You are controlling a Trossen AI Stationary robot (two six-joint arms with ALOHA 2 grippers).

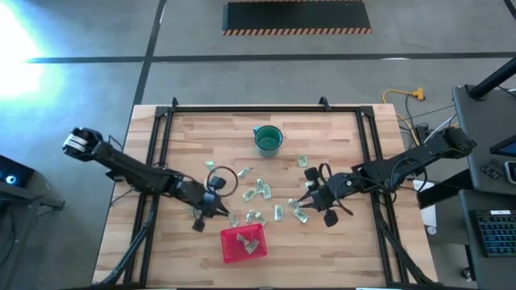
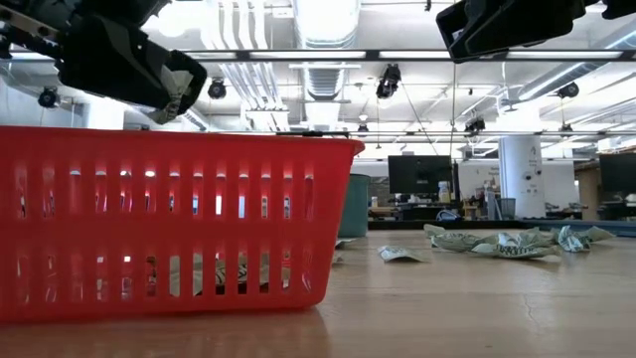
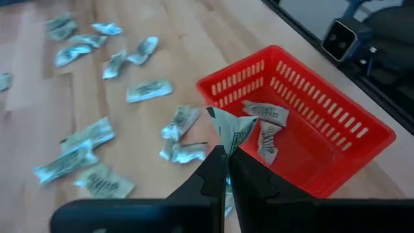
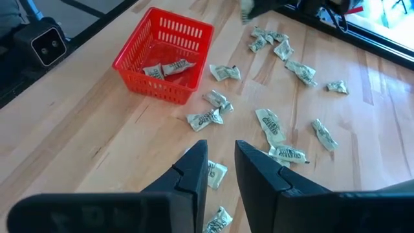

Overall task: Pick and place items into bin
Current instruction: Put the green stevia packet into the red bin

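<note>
Left gripper (image 3: 226, 155) pinches a packet (image 3: 231, 129) beside the red bin (image 3: 362, 139); right gripper (image 4: 221, 155) is nearly shut.

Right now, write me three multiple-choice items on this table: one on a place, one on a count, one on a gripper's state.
1. Where does the teal cup stand relative to the red bin?
A. Inside the bin
B. Across the table from it, near the far edge
C. Touching its right wall

2. How many packets lie in the red bin?
A. None
B. Two
C. About a dozen

3. What is the state of the left gripper?
A. Shut on a packet
B. Wide open over the cup
C. Resting empty inside the bin

Key: 1 B, the high view shows the cup near the far edge and the bin at the near edge. 2 B, the right wrist view shows two packets in the bin. 3 A, the left wrist view shows its fingers pinched on the held packet beside the bin.
</note>
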